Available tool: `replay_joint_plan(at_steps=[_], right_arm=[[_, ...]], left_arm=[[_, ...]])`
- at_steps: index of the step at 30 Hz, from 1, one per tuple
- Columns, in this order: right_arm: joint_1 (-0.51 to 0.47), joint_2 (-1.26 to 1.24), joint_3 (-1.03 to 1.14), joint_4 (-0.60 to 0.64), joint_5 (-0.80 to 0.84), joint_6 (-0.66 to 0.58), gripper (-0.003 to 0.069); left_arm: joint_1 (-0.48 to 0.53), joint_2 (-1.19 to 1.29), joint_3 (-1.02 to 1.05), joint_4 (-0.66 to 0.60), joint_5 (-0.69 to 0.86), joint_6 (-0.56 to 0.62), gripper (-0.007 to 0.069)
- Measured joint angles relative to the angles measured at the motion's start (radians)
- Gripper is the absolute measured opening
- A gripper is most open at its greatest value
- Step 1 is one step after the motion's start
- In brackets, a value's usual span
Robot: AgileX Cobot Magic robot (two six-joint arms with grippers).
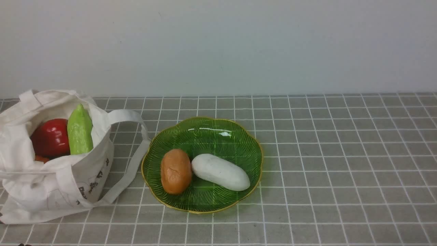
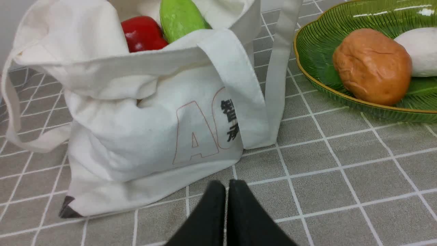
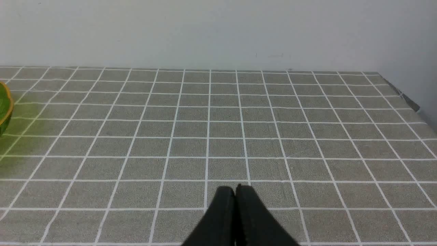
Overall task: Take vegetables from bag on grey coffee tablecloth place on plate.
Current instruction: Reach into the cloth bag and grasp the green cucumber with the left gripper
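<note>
The cream canvas bag [image 1: 51,177] stands open at the left on the grey grid tablecloth [image 1: 341,153]. A light-green gourd [image 1: 79,131], a red bell pepper [image 1: 51,138] and a bit of an orange piece [image 1: 41,159] show in its mouth. The green plate [image 1: 205,133] beside it holds a brown potato [image 1: 175,171] and a white gourd [image 1: 220,172]. My left gripper [image 2: 227,186] is shut and empty, low over the cloth in front of the bag [image 2: 153,130]. My right gripper [image 3: 235,191] is shut and empty over bare cloth, right of the plate's edge [image 3: 5,109].
A pale wall runs along the far edge of the table. The bag's long strap [image 1: 131,160] lies looped on the cloth between bag and plate. The table's right corner [image 3: 403,97] shows in the right wrist view.
</note>
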Motion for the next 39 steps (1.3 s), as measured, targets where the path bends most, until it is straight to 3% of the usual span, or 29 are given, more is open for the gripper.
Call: replay_joint_plan(at_steps=[34, 38, 39], right_arm=[[0.0, 0.0, 0.0, 0.0, 0.0, 0.0, -0.0013], [0.0, 0.0, 0.0, 0.0, 0.0, 0.0, -0.0013], [0.0, 0.0, 0.0, 0.0, 0.0, 0.0, -0.0013]], left_arm=[[0.0, 0.0, 0.0, 0.0, -0.001, 0.0, -0.0005], [0.0, 0.0, 0.002, -0.086, -0.061, -0.034, -0.0005], [0.0, 0.0, 0.002, -0.197, -0.128, -0.083, -0.0005]])
